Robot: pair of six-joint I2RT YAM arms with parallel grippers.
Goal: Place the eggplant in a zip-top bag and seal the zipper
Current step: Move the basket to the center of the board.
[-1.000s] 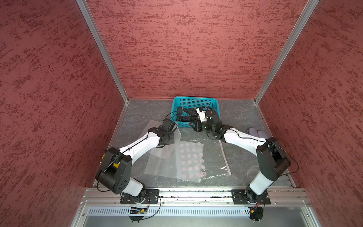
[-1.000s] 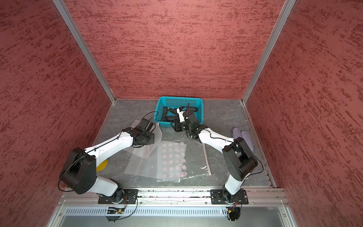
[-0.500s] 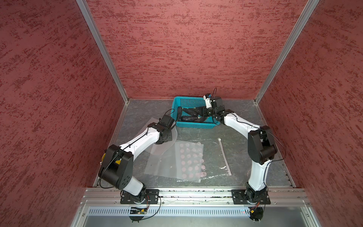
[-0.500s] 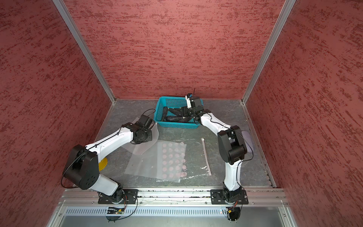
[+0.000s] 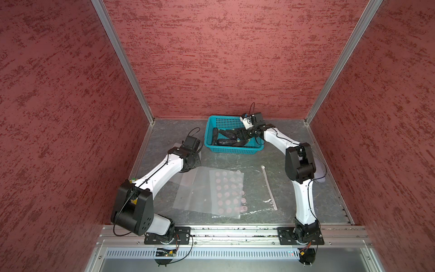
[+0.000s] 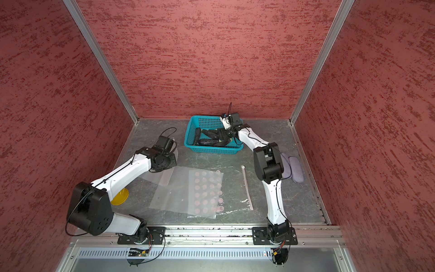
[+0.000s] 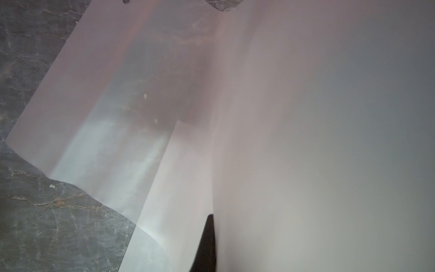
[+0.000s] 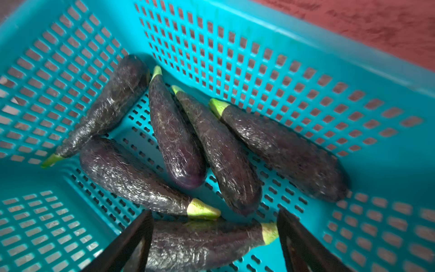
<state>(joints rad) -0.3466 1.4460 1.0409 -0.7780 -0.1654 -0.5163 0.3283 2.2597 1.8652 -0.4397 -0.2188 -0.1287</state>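
Now right pincer (image 8: 211,219) gapes in basket (image 8: 306,58), 1 eggplant (image 8: 200,245) lengthwise between its jaws; we should rotate, then grip across the body. Left pincer (image 7: 211,226) clamps bag (image 5: 207,188) edge.

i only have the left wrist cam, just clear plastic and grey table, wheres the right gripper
Observer: The right gripper is down inside the teal basket at the back of the table, poised over one eggplant.
Operator: has it grabbed it
Observer: No grip that I can see. The jaws are wide open, and that eggplant lies lengthwise across the gap, its green stem end beside one finger.
Operator: ok and wheres the rest of this bag
Observer: Most of the zip-top bag lies flat on the table, nearer the arm bases than the basket.
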